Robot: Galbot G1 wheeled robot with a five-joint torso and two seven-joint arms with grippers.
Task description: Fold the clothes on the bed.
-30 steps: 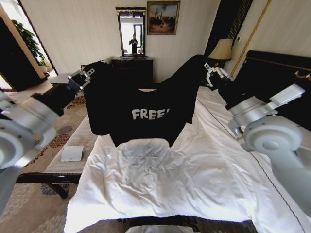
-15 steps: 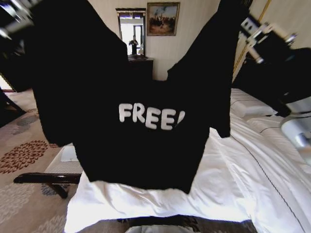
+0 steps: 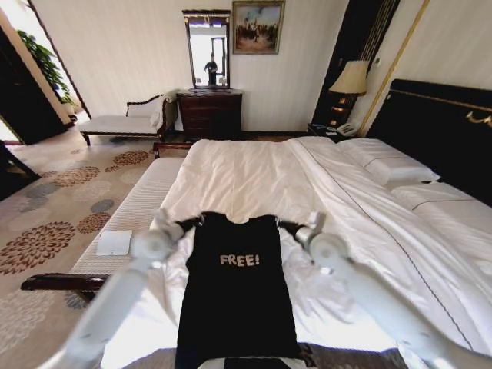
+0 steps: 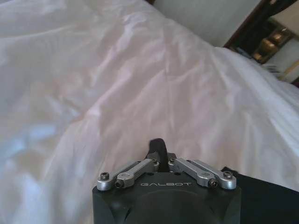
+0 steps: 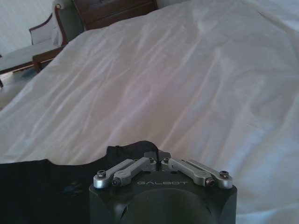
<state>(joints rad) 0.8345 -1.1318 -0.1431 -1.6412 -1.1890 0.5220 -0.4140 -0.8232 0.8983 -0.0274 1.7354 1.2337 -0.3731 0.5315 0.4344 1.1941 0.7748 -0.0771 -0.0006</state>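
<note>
Your black T-shirt (image 3: 237,296) is swinging down toward the bed (image 3: 246,173), lettering up, hem draped over the near edge, collar end pointing toward the far side. Left pincer (image 3: 187,224) sits at one shoulder corner, right pincer (image 3: 290,227) at the other, both low over the white duvet (image 5: 196,84). In the wrist views each pincer is drawn narrow with dark fabric nipped between the tips, so you're holding both shoulders.

If you're laying it out, keep the two pincers level and equally apart so the collar line stays straight. Ease tension gently; the fabric is soft and will bunch if one side leads. Watch the hem hanging off the edge: it could drag the shirt toward you on release.
</note>
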